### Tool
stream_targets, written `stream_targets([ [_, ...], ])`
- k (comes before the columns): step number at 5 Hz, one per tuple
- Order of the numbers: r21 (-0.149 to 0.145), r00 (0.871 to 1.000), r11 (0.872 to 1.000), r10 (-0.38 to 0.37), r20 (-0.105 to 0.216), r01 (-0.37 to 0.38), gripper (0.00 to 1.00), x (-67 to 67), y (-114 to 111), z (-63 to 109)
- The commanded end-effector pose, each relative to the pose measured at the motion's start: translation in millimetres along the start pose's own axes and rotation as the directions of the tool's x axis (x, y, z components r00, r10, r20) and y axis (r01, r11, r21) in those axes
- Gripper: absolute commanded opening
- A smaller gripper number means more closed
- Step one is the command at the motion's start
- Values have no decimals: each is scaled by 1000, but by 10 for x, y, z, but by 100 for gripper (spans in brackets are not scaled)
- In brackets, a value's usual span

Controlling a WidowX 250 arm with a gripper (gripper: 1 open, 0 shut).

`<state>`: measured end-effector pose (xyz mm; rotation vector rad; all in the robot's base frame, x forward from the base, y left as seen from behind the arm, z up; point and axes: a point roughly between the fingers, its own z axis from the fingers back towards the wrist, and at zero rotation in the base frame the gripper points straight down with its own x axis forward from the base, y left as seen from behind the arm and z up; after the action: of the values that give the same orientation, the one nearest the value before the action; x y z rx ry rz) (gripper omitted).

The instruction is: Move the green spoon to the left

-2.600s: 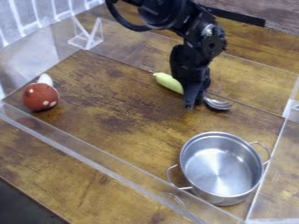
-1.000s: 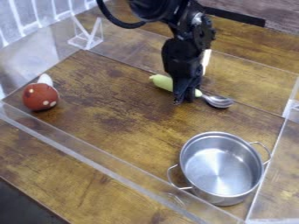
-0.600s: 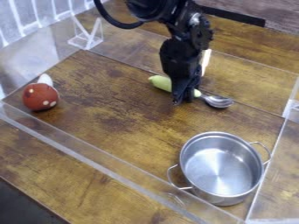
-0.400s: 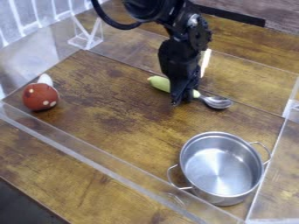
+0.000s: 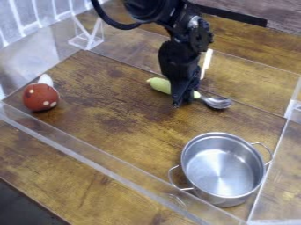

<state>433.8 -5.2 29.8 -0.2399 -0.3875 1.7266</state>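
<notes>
We recorded the black gripper point(image 5: 179, 97) pointing steeply down onto the middle of the green spoon point(image 5: 157, 84), near the centre of the wooden table point(image 5: 106, 105). Its fingers stood on either side of the spoon's handle and appeared pinched on it, though the arm's body hid the contact itself from us. The spoon lay flat on the wood: its yellow-green handle end showed to the left of the gripper, and its round silver bowl point(image 5: 219, 103) showed to the right. We saw the red-and-white mushroom toy point(image 5: 41, 96) well apart, at the left side of the table beside the clear wall point(image 5: 83, 145). The steel pot point(image 5: 223, 166) stood upright at the near right, apart from the spoon. A clear stand point(image 5: 84, 36) stood at the far left.
</notes>
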Motion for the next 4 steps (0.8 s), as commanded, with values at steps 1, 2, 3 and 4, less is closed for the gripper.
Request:
stream_targets([
  [1, 22, 997, 997, 68, 38, -69, 0, 177, 51, -1],
  [2, 22, 999, 999, 34, 25, -34, 0, 218, 15, 137],
  [3, 22, 1000, 1000, -1, 12, 0, 0, 259, -23, 281],
  [4, 26, 999, 999, 22, 23, -23, 0, 394, -178, 400],
])
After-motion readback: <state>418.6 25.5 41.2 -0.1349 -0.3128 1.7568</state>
